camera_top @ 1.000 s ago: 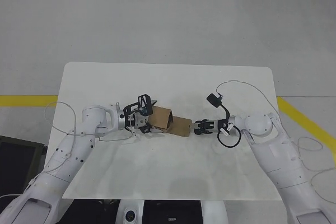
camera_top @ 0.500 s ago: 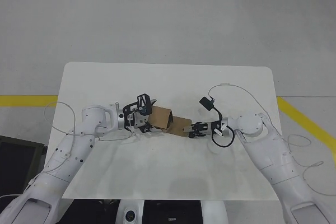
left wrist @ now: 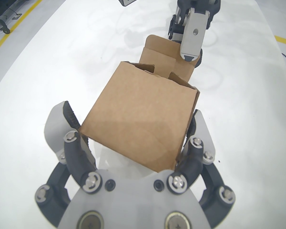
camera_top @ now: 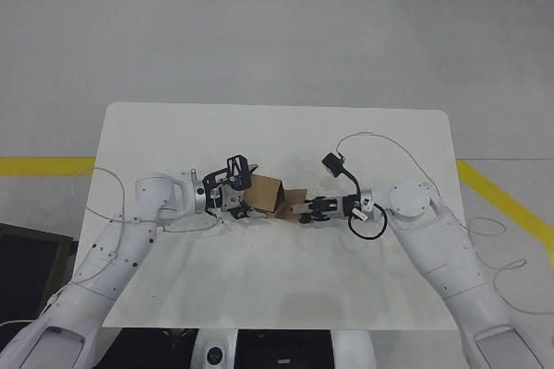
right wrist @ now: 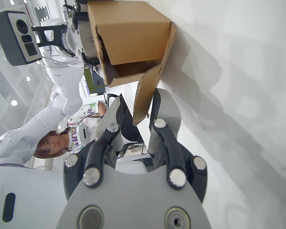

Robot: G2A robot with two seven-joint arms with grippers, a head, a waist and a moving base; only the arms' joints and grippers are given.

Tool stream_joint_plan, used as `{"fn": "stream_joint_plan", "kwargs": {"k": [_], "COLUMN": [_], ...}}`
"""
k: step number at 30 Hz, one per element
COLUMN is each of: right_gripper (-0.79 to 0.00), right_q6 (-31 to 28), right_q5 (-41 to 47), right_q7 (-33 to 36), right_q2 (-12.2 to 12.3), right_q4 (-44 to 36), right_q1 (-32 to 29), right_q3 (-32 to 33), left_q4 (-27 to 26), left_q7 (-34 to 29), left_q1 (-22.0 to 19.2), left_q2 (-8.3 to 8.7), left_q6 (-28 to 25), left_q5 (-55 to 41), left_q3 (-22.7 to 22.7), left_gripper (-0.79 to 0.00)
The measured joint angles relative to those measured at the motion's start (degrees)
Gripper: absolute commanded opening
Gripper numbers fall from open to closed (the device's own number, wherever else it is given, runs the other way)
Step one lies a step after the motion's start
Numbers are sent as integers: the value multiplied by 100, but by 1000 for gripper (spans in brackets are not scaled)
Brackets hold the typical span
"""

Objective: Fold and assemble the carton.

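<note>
Left gripper (left wrist: 132, 116) is wide open around the carton (camera_top: 268, 194), one finger set on each side wall. An end flap (right wrist: 146, 91) is straddled by the right gripper (right wrist: 138, 111), jaws part-open, flap laid against one finger. Carton is held mid-frame in top view, well apart from every table (camera_top: 286, 286) edge.

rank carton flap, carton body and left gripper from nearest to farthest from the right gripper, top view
1. carton flap, at the tips of the right gripper.
2. carton body, just behind the flap.
3. left gripper, open around the carton's far end.
</note>
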Motion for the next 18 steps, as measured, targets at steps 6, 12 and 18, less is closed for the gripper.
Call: {"fn": "stream_joint_plan", "kwargs": {"k": [6, 12, 18], "right_gripper": [-514, -397, -551], "right_q6": [-115, -280, -543], "right_q5": [201, 369, 666], "right_q7": [-26, -214, -498], "right_q2": [-67, -132, -166], "right_q4": [40, 245, 365], "right_q1": [103, 220, 216], "right_q3": [-178, -284, -222], "left_q4": [21, 43, 53], "left_q7": [-14, -16, -18], "left_q1": [-13, -23, -32], "left_q2": [-6, -9, -12], "left_q6": [-2, 0, -22], "left_q5": [8, 14, 30], "left_q3": [12, 15, 24], "left_gripper": [0, 0, 0]}}
